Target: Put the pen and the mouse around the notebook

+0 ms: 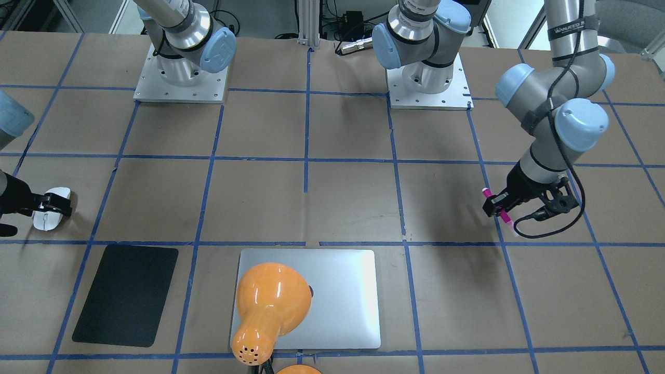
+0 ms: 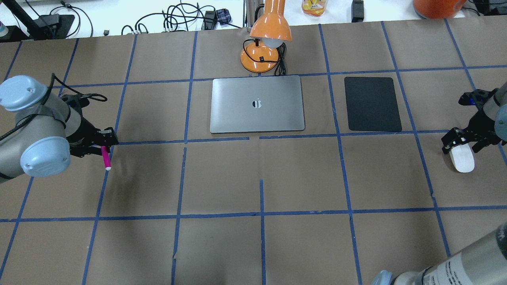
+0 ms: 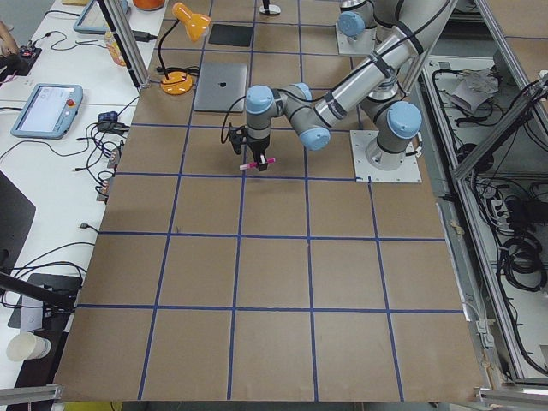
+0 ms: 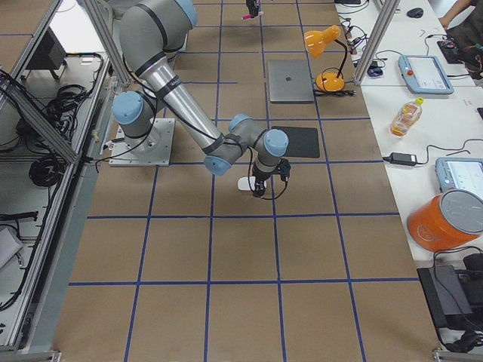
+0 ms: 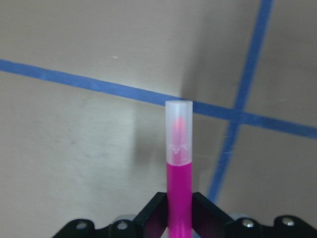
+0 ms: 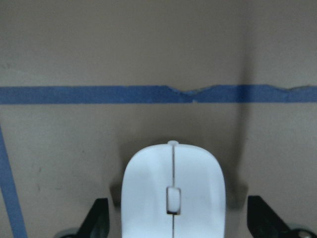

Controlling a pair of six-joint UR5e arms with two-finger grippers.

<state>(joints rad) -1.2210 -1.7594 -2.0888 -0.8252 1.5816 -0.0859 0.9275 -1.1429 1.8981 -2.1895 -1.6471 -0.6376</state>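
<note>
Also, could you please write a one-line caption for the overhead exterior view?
Left tool holds a pink marker pen, right tool straddles a white mouse, silver laptop and black mat farther back.

Quick colour rundown for you: your table (image 2: 222, 178) is plain brown paper with a grid of blue tape lines all over it. The pen (image 2: 105, 157) is hot magenta-pink with a pale see-through cap, and the pink shows through it. The mouse (image 2: 462, 159) is plain white with a thin dark slit down the middle. The notebook (image 2: 257, 103) is silver-grey with a small dark logo. The mat (image 2: 372, 104) is flat matte black, no pattern. The lamp (image 2: 266, 43) is glossy orange with a black cord. The left arm (image 2: 23, 134) and right arm (image 2: 475, 257) are silver-grey with pale blue joint caps, and the left gripper (image 2: 105, 147) and right gripper (image 2: 461, 144) are black.
</note>
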